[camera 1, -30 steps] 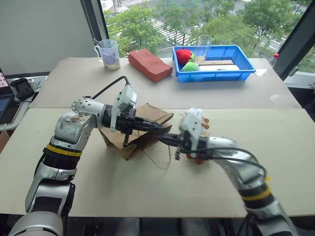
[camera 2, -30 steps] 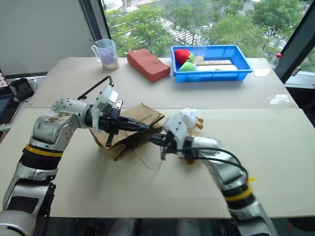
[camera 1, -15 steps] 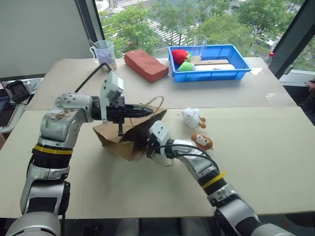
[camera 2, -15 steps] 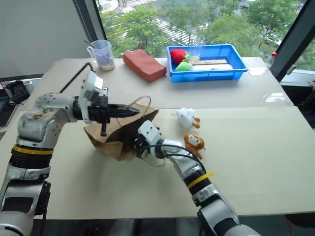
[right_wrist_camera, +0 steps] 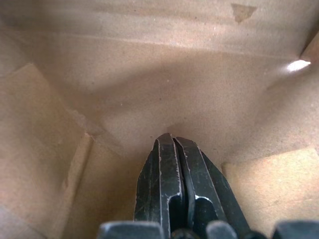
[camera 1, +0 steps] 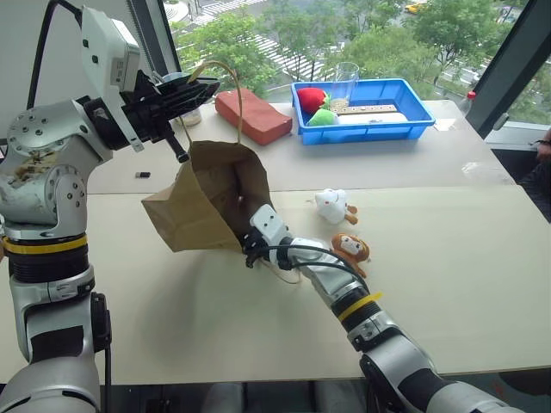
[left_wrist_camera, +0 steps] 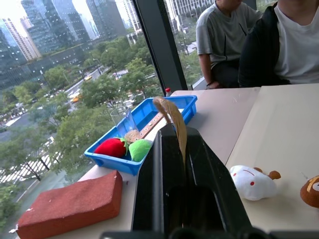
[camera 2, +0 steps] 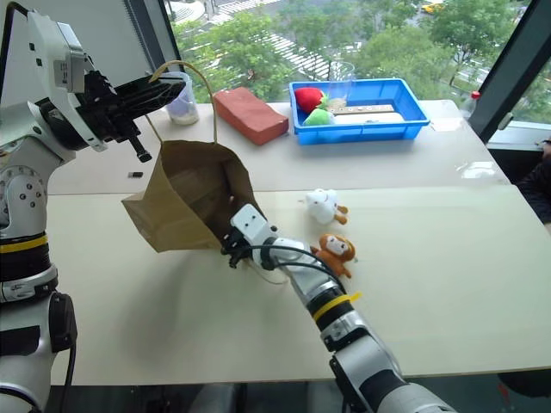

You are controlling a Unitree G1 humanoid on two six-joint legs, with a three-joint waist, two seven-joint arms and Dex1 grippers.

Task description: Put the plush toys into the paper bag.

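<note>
Paper bag (camera 1: 202, 202) lifted by left pincer (camera 1: 202, 86); right pincer (right_wrist_camera: 172, 144) inside.

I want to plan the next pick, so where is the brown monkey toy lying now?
The brown monkey toy lies on the table, just in front of the white toy, beside the right arm and right of the paper bag.

An upper-floor office or lab: a pale worktop (camera 1: 448, 258) beside tall windows (camera 1: 284, 26) overlooking trees and city towers, with two people (left_wrist_camera: 259, 40) seated nearby.
</note>
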